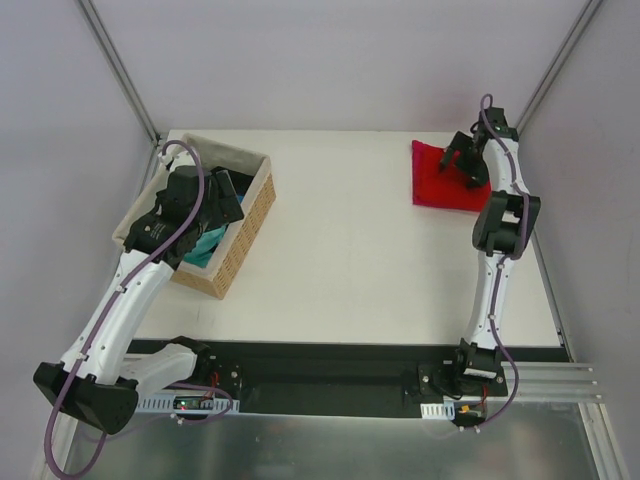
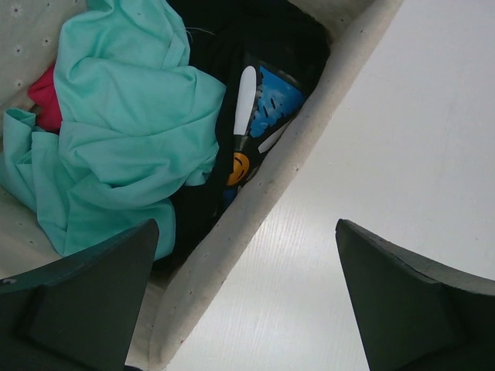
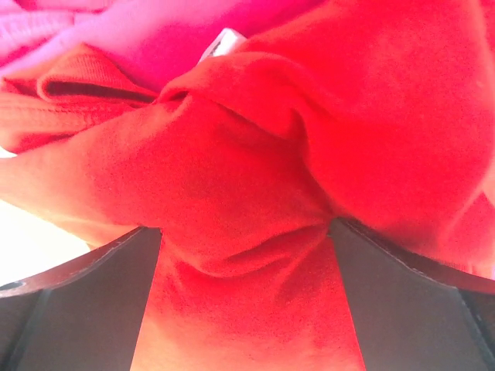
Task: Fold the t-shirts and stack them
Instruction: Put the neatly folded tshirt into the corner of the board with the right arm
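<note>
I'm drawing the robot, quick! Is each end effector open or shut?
Left end effector: open, empty, above the basket.
Right end effector: open around bunched red shirt.

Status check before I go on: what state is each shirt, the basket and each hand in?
left hand: open, empty, over the basket.
right hand: open, down on the red t-shirt.
red t-shirt: on the table, far right, cloth bunched between the right hand's fingers.
teal t-shirt: crumpled, unfolded, in the basket.
black garment: crumpled in the basket, beside the teal t-shirt.
basket: upright, holding clothes.
</note>
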`<action>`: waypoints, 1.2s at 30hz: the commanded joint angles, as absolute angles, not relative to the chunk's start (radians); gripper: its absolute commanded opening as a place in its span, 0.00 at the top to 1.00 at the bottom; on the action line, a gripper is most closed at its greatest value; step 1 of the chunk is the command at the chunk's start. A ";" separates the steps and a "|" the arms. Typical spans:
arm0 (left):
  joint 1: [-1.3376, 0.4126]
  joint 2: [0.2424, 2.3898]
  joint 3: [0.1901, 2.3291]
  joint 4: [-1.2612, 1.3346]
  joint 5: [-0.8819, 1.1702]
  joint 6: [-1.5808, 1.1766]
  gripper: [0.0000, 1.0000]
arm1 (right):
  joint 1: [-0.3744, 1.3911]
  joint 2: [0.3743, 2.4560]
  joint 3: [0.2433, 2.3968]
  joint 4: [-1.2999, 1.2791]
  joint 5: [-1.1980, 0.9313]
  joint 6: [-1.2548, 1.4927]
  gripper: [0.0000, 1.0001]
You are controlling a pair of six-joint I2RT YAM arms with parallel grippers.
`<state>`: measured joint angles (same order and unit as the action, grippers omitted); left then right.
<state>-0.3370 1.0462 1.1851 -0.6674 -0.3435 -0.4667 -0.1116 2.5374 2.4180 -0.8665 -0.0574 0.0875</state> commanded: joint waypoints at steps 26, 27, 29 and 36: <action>-0.314 0.920 1.181 -0.649 -0.167 -0.511 0.01 | 0.317 1.867 1.760 -0.674 -0.074 0.074 0.04; -0.314 0.919 1.181 -0.649 -0.167 -0.512 0.01 | 0.321 1.877 1.752 -0.667 -0.084 0.075 0.03; -0.314 0.919 1.180 -0.649 -0.164 -0.512 0.01 | 0.327 1.923 1.741 -0.657 -0.095 0.081 0.03; -0.314 0.930 1.180 -0.649 -0.175 -0.511 0.01 | 0.331 1.983 1.677 -0.647 -0.020 0.107 0.03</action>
